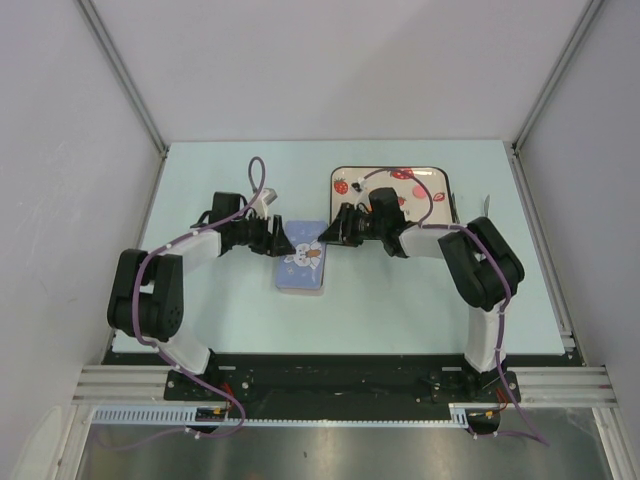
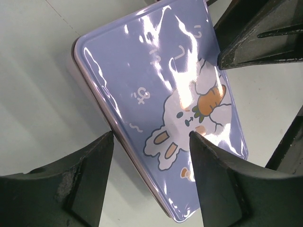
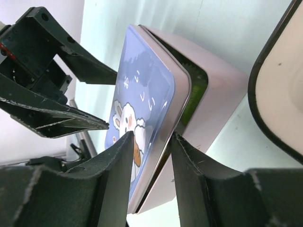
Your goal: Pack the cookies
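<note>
The main risk is the lid [image 3: 142, 90] slipping. The right hand [image 3: 152, 137] holds it only by the rim on one edge, and the glossy metal gives little purchase. If it slips, the lid would drop skewed across the tin [image 3: 213, 109] or slide off onto the counter [image 1: 400, 300]. A second risk is jamming. The lid sits tilted, raised on the near side and apparently seated on the far one, so pressing or pulling off-axis could wedge it or drag the whole tin, which nothing pins down. The two hands are also close together, so a small sideways move could knock their fingers against each other.

The right hand is clamped on the lid, with one finger on the printed top and the other on the underside in the gap above the tin's green interior.

The left hand [image 2: 151, 137] is spread wide at the opposite edge. One finger [image 2: 218, 184] is over the rabbit print and the other [image 2: 85, 179] is off the tin's side above the counter. It grips nothing, and the views do not show whether either finger touches.

No cookies are visible. The gap shows only green, and the right arm covers much of the tray [image 3: 277, 104] just beside the tin, so where they are cannot be told.
</note>
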You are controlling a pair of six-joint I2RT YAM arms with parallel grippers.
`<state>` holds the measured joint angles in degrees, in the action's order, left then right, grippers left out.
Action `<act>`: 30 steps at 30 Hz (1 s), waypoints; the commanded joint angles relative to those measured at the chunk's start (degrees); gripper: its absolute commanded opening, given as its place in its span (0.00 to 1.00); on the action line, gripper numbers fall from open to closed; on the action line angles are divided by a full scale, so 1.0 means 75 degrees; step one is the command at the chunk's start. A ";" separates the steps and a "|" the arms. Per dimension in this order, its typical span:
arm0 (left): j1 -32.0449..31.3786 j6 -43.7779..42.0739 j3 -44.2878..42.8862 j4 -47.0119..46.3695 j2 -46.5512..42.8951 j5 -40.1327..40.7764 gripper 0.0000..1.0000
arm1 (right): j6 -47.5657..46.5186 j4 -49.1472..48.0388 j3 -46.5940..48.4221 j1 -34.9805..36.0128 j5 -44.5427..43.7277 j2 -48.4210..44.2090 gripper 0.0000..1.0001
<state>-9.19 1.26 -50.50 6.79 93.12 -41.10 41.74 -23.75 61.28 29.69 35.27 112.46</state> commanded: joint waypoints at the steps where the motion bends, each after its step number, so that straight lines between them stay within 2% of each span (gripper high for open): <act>1: 0.0018 0.0114 -0.0321 -0.0096 -0.0029 -0.0004 0.70 | -0.0783 0.0705 0.0197 0.0049 -0.0775 -0.0358 0.42; 9: 0.0007 0.0125 -0.0438 0.0068 -0.0205 0.0230 0.70 | -0.1088 0.1127 0.0326 0.0143 -0.1268 -0.0499 0.41; 30: 0.0018 0.0055 -0.0626 0.0173 -0.0041 0.0476 0.70 | -0.1112 0.1326 0.0513 0.0259 -0.1151 -0.0429 0.40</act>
<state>-9.19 1.56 -53.82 9.15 93.10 -37.69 34.83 -14.41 62.83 30.79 27.22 110.76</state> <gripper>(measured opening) 0.697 0.401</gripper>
